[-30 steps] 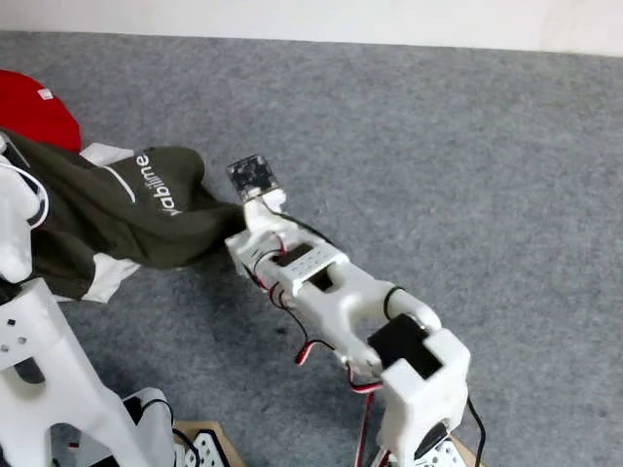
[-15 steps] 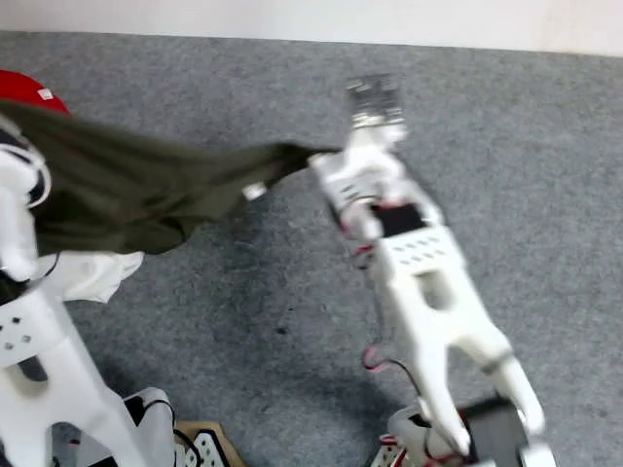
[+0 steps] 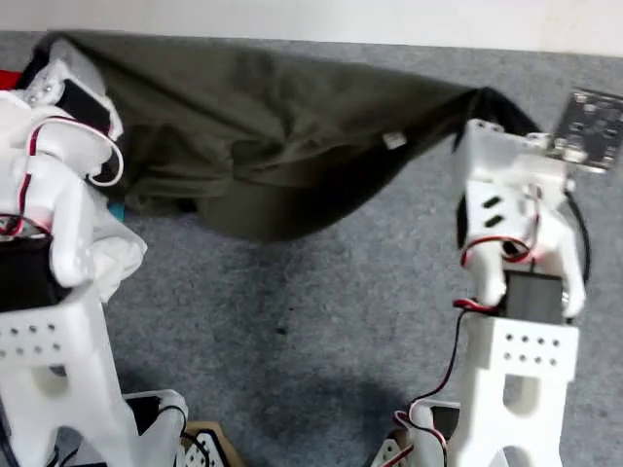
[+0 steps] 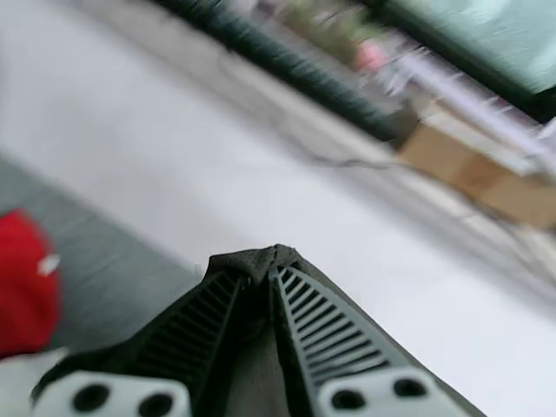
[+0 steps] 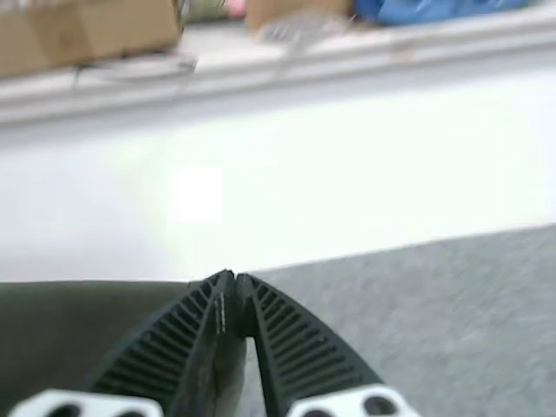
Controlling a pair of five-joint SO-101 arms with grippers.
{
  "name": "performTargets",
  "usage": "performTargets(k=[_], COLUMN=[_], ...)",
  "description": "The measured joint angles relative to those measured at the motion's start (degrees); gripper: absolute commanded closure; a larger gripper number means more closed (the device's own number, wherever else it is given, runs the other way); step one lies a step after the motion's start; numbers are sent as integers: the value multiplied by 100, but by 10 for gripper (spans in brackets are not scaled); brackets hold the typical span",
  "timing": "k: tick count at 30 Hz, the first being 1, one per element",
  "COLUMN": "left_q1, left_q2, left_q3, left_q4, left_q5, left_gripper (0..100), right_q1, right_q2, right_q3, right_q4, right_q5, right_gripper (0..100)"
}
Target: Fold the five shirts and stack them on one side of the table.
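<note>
Dark green shirt (image 3: 263, 146) stretched wide between both arms over the far side of the grey table (image 3: 292, 331), seen from high; from the left wrist, left jaws clamped tight on one edge, red shirt (image 4: 22, 269) nearby; from the right wrist, right jaws clamped tight on the other edge.

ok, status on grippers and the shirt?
Left gripper shut on dark green shirt, right gripper shut on its other end. Shirt stretched between them, sagging in the middle. White garment beside left arm.
</note>
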Motion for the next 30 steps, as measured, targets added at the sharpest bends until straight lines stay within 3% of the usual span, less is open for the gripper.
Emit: performTargets(k=[5,10,16,23,30], left_q1=[352,396,396,185,114], left_q2=[-9,-26,18,782,1002], left_q3=[-1213,-2514,-2585,-1169,-26], left_q4=[765,2233,3771,3640,2242], left_q5=[0,0,-62,-677,-721], left_gripper=[993,993,993,993,989], right_q1=[281,343,352,352,352], right_q2=[88,598,1547,2963,4431], right_q3=[-1626,-3982,-6242,-6242,-5160], right_q4=[1178,3015,5591,6532,5363], right_q5=[0,0,264,308,308], right_gripper=[993,993,993,993,993])
